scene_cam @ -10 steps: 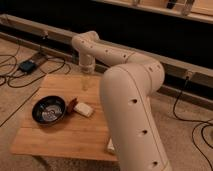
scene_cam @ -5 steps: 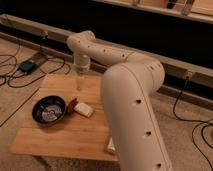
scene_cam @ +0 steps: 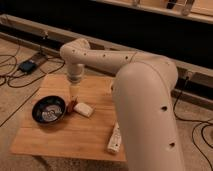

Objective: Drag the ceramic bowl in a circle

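The ceramic bowl (scene_cam: 49,110), dark and round with a pale pattern inside, sits on the left part of the wooden table (scene_cam: 85,132). My gripper (scene_cam: 73,97) hangs pointing down from the pale arm (scene_cam: 100,57), just right of the bowl and slightly behind it, above a small reddish-brown object (scene_cam: 71,106). It stands open with nothing in it and does not touch the bowl. A small white block (scene_cam: 84,110) lies right of the reddish-brown object.
A long white object (scene_cam: 114,140) lies near the table's front right edge. My thick forearm (scene_cam: 147,110) fills the right side of the view. Cables and a dark box (scene_cam: 27,66) lie on the floor at the left. A dark wall runs behind.
The gripper has moved left above the table, ending close beside the bowl. The bowl and the small objects have stayed put.
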Available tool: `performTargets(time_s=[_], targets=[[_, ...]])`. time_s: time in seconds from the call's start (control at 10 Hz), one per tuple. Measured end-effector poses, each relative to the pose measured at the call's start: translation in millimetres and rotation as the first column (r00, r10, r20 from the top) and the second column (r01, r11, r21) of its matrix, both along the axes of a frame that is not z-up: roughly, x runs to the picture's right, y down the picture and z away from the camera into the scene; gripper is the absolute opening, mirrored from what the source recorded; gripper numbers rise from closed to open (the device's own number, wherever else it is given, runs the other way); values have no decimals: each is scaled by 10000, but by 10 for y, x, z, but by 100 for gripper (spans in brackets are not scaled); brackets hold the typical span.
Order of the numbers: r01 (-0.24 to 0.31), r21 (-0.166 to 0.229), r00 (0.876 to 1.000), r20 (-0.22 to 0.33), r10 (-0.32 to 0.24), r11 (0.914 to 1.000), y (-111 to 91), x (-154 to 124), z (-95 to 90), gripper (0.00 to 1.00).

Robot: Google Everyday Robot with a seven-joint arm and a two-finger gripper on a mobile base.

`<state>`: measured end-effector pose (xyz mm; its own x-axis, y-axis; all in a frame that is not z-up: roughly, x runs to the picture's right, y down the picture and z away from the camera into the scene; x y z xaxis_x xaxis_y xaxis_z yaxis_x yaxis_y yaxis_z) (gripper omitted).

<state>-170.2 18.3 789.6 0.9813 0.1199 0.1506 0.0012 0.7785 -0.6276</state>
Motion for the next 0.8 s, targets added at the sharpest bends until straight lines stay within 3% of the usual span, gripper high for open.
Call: performTargets(time_s=[0.3, 0.8], targets=[[854, -162, 9955, 429, -846, 9962, 501, -238, -152, 80], [1688, 257, 9780, 1201, -1707, 9853, 905, -742, -271, 80]])
